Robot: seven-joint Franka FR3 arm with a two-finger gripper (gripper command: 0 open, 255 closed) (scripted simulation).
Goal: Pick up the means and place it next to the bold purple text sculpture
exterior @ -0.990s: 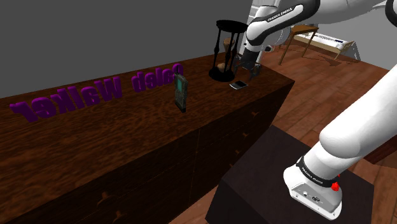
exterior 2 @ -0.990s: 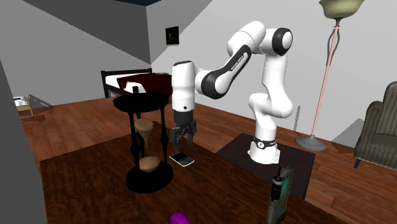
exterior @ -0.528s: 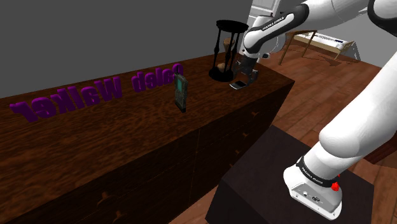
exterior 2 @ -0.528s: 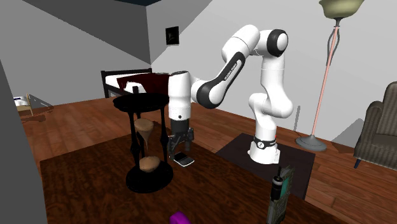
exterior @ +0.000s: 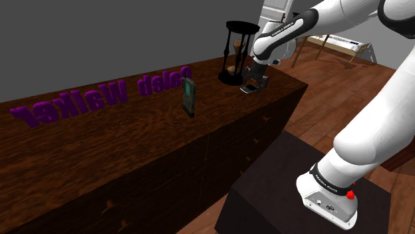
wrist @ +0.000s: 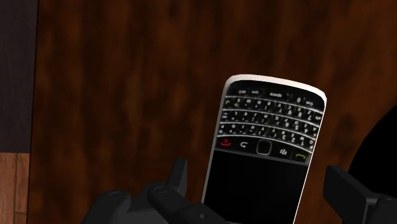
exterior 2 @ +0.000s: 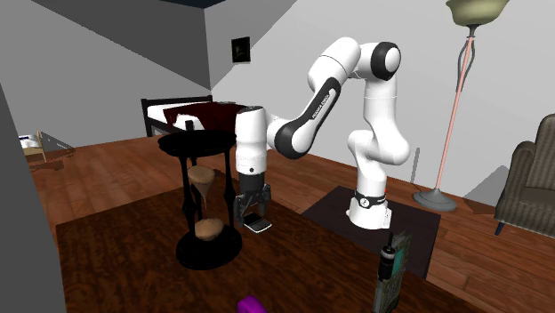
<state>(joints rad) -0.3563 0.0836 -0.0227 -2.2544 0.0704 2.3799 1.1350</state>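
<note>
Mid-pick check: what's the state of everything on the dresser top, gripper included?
gripper: open, lowered astride the phone, not touching it.
phone: lying flat on the tabletop, keypad up, not gripped.
hourglass: upright, close beside the phone.
teal device: standing on end, apart from the rest.
purple text sculpture: upright, far from the phone.

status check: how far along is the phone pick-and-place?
Done: the approach. The gripper is low over the keypad phone, which lies flat on the dark wooden top beside the hourglass.
In hand: the grasp. The open fingers straddle the phone without clasping it.
Left: close, lift, carry to the purple text sculpture and set the phone beside it.
</note>
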